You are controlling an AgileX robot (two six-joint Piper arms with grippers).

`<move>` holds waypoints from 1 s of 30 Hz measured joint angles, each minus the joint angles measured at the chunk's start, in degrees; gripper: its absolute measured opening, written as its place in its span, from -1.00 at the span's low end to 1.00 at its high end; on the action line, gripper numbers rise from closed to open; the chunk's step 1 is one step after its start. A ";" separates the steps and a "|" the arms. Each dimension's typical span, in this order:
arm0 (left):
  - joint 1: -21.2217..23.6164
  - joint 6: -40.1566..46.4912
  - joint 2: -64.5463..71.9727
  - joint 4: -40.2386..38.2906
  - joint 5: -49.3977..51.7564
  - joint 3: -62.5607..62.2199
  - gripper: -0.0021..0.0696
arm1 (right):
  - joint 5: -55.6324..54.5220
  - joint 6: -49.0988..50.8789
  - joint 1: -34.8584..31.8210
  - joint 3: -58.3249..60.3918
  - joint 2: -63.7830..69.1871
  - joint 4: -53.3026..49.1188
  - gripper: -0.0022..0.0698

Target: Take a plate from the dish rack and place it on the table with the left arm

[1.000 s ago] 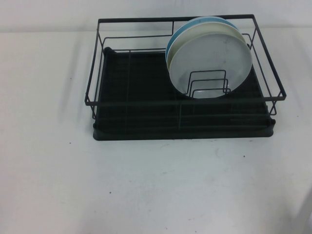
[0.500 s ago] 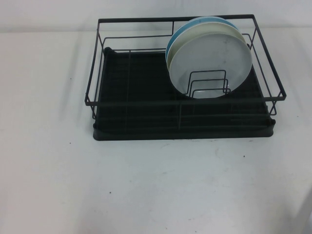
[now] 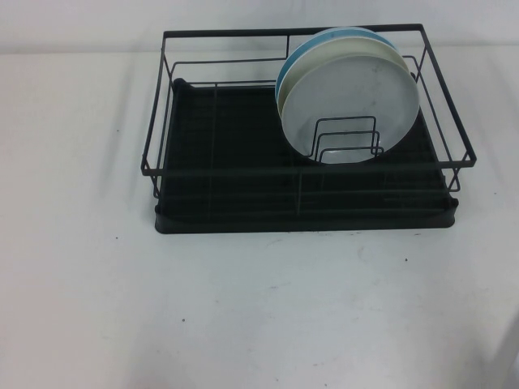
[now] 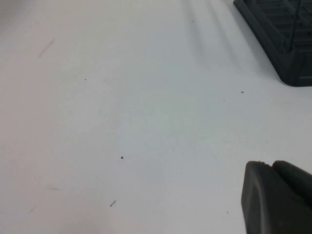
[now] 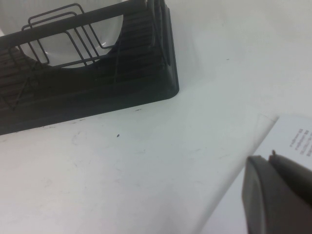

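Observation:
The black wire dish rack (image 3: 308,172) stands at the back middle of the white table (image 3: 243,308). Three plates stand upright in its right half. The pale grey-blue plate (image 3: 357,101) is in front, a cream-white plate (image 3: 281,101) is behind it and a teal-blue plate (image 3: 302,50) is at the back. Neither arm shows in the high view. My left gripper (image 4: 271,165) is shut and empty over bare table, off a corner of the rack (image 4: 287,58). My right gripper (image 5: 269,157) is shut and empty, low over the table off the rack's (image 5: 97,97) right front corner. The front plate (image 5: 105,31) shows behind the wires there.
A white printed sheet (image 5: 292,139) lies on the table under the right gripper. The left half of the rack's tray (image 3: 219,146) holds nothing. Small upright wire dividers (image 3: 345,138) stand in front of the plates.

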 joint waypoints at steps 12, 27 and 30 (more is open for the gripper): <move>0.00 -19.46 0.00 -20.48 -13.43 0.12 -0.96 | 0.00 0.00 0.00 0.00 0.00 0.00 -0.99; -1.14 -16.73 1.17 -32.95 -6.02 -6.52 -0.96 | 0.00 0.00 0.00 0.00 0.00 0.00 -0.99; -2.45 -4.95 8.43 -31.16 2.87 -18.51 -0.96 | 0.00 0.00 0.00 0.00 0.00 0.00 -0.99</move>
